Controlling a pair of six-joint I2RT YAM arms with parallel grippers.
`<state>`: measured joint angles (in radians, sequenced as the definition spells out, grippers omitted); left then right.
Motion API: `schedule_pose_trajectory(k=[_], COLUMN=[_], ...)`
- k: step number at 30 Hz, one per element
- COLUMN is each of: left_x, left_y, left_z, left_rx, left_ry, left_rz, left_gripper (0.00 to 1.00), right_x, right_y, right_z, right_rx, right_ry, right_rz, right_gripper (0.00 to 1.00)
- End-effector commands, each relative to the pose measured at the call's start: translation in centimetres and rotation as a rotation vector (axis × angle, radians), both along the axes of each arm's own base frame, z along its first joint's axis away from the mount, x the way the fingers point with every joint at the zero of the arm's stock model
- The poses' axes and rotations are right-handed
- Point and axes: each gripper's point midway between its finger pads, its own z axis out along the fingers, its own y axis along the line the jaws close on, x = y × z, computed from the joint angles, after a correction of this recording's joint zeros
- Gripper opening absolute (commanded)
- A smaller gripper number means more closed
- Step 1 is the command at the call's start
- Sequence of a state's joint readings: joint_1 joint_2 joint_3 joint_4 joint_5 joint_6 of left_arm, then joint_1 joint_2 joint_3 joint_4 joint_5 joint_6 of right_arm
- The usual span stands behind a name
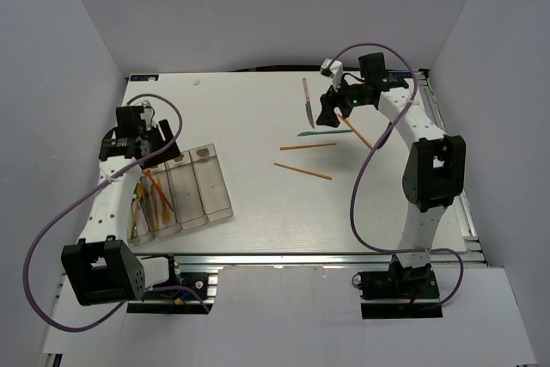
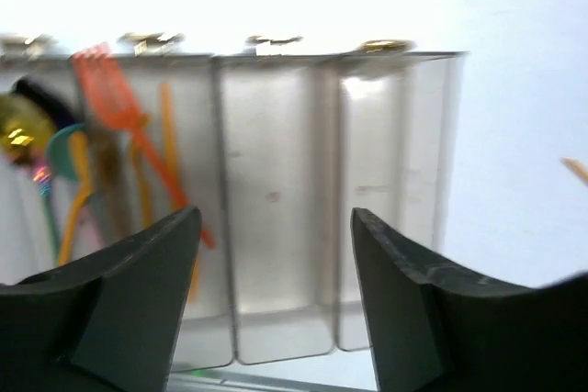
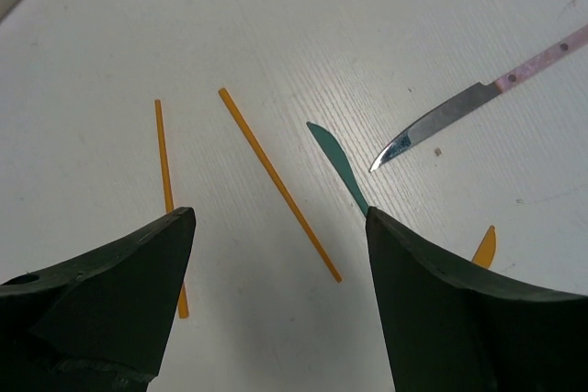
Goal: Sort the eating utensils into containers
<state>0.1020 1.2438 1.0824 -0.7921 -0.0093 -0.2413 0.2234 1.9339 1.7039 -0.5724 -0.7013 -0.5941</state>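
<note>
The containers [image 1: 199,188] are a row of clear bins at the left. In the left wrist view the leftmost bins hold an orange fork [image 2: 115,98], a teal spoon [image 2: 62,155], a gold spoon [image 2: 20,133] and orange sticks [image 2: 170,149]; the two right bins [image 2: 276,199] look empty. My left gripper [image 2: 276,227] hangs open above the bins [image 1: 159,142], holding nothing. My right gripper [image 3: 280,222] is open over the table [image 1: 333,111], above two orange sticks [image 3: 168,190] [image 3: 276,181], a teal knife [image 3: 335,161] and a dark-bladed knife [image 3: 432,126].
An orange utensil tip [image 3: 484,245] shows beside the right finger. From above, the orange sticks [image 1: 307,146] [image 1: 302,171] lie mid-table, with the teal knife [image 1: 325,133] and the dark-bladed knife [image 1: 307,102] behind them. White walls enclose the table [image 1: 258,212] on three sides.
</note>
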Motion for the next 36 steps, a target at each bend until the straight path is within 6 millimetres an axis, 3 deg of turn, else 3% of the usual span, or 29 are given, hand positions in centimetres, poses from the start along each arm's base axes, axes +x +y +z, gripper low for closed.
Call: schedule_pose_trajectory(k=[1, 6, 11, 15, 20, 22, 26, 32, 36], left_x=[1.6, 2.4, 2.7, 2.8, 1.8, 1.6, 1.2, 1.1, 1.3], left_y=[-3.1, -4.7, -6.4, -9.1, -11.3, -11.5, -11.6, -11.5, -11.4], left_z=[4.2, 6.2, 7.5, 8.3, 8.7, 8.5, 8.3, 7.7, 7.9], left_rx=[-0.159, -0.25, -0.345, -0.496, -0.633, -0.643, -0.643, -0.644, -0.634], left_ry=[-0.154, -0.237, -0.283, -0.356, -0.393, -0.393, -0.401, -0.402, -0.411], left_rz=[-0.073, -0.097, -0.135, -0.217, -0.27, -0.275, -0.28, -0.271, -0.273], left_gripper=[0.82, 0.9, 0.9, 0.95, 0.98, 0.98, 0.98, 0.98, 0.98], right_x=[0.5, 1.1, 1.1, 0.1, 2.2, 3.8, 4.7, 3.5, 4.2], right_y=[-0.7, -2.0, -3.5, -4.0, -6.6, -8.3, -10.7, -12.8, -14.5], right_z=[0.3, -0.3, -0.9, -2.6, -5.0, -5.3, -7.4, -11.1, -13.0], right_rx=[-0.053, -0.085, -0.121, -0.126, -0.247, -0.31, -0.362, -0.441, -0.482], right_ry=[-0.045, -0.053, -0.078, -0.089, -0.075, -0.064, 0.015, 0.08, 0.101], right_rz=[0.047, 0.07, 0.125, 0.239, 0.185, 0.108, -0.012, -0.094, -0.155], right_gripper=[0.82, 0.82, 0.82, 0.82, 0.82, 0.81, 0.8, 0.78, 0.78])
